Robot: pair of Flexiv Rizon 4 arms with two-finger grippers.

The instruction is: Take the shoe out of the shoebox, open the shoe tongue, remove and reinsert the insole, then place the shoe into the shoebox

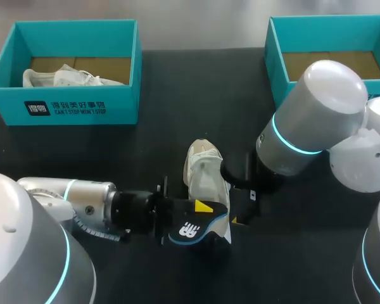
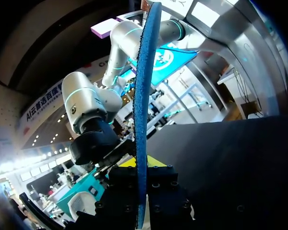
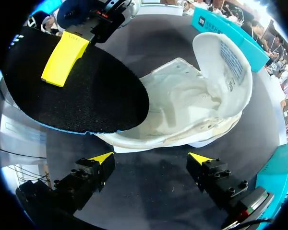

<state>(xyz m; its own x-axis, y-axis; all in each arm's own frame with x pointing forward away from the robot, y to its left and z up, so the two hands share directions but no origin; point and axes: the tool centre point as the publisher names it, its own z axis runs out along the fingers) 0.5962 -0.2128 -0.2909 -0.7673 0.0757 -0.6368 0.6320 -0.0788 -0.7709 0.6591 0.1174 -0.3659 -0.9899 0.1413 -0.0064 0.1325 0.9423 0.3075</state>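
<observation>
Left hand (image 3: 62, 60) pinches the insole (image 3: 72, 96) at the heel of the shoe (image 3: 192, 105); right hand (image 3: 151, 160) is spread. Feed the insole toe-first, low and flat, while the right hand steadies the shoe.

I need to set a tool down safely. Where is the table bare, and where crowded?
Bare: the table strip between the left shoebox and right shoebox, and the patch between the left shoebox and my left arm. Crowded: the middle, where the white shoe, the insole in the left gripper and the right gripper meet.
</observation>
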